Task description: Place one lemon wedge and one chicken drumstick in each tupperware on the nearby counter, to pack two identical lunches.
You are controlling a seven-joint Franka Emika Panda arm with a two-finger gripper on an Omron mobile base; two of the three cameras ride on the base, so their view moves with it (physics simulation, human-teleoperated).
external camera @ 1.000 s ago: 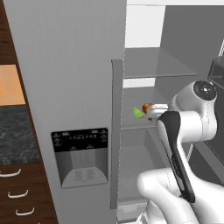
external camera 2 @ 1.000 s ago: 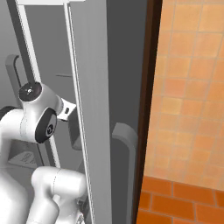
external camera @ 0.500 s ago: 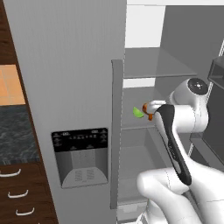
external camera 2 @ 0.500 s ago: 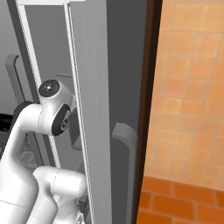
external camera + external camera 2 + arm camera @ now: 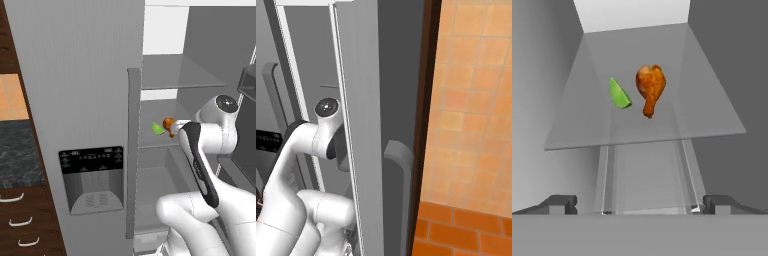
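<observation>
1. Right now I have the fingers (image 5: 640, 204) spread wide apart, holding nothing, facing a glass fridge shelf (image 5: 577, 130).
2. A green lemon wedge (image 5: 619, 94) lies on that shelf just beside a chicken drumstick (image 5: 650, 88), apart from the fingers.
3. In the left base view the black-grey tabletop (image 5: 17, 155) sits left of the fridge door (image 5: 75, 100).

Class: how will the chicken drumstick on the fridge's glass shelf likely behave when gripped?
The chicken drumstick probably stays stiff. Its fat top tapers to a thin end, so it may pivot between fingers. On the smooth glass shelf it could slide if nudged.
</observation>
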